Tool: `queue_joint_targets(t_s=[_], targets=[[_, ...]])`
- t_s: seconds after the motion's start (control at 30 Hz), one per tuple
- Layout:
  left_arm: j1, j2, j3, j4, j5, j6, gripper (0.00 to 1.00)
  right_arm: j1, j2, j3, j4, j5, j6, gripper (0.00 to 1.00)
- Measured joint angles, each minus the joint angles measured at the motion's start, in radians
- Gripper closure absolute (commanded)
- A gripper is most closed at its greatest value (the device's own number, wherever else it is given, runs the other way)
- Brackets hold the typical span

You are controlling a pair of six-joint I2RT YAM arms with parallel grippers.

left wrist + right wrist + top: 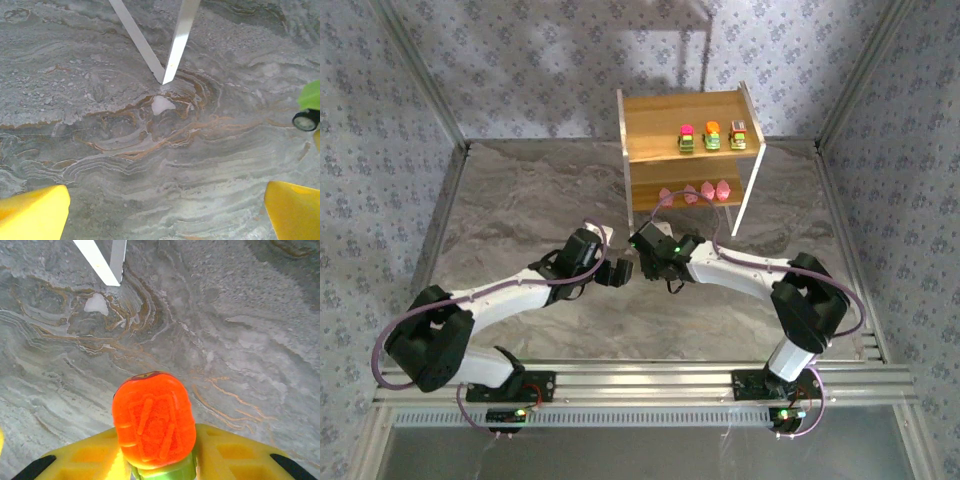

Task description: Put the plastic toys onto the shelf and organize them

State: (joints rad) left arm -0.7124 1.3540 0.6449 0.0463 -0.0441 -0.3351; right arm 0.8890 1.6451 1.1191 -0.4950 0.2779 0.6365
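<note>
We grip the orange-topped toy car [154, 425] in our right hand [160, 462]; left hand [165, 212] wide; shelf [655, 120] at twelve o'clock.

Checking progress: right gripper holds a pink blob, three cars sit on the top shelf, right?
No: the right gripper holds an orange-topped car, not a pink blob, per the right wrist view. Three cars do sit on the top shelf.

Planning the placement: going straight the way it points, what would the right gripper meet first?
Probably the bare table top, though depth is unclear; the white shelf leg stands left of that line.
</note>
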Motion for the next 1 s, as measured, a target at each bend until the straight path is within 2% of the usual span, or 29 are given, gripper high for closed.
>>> queue_joint_targets(t_s=[0.37,1.0], targets=[[-0.011,-0.078,-0.049,0.072,0.049,0.001,0.01,0.017,-0.109,0.033,-0.101,0.07,0.0,0.64],[-0.07,-0.182,-0.102,0.15,0.067,0.035,0.0,0.046,-0.179,0.256,-0.239,0.17,-0.07,0.64]])
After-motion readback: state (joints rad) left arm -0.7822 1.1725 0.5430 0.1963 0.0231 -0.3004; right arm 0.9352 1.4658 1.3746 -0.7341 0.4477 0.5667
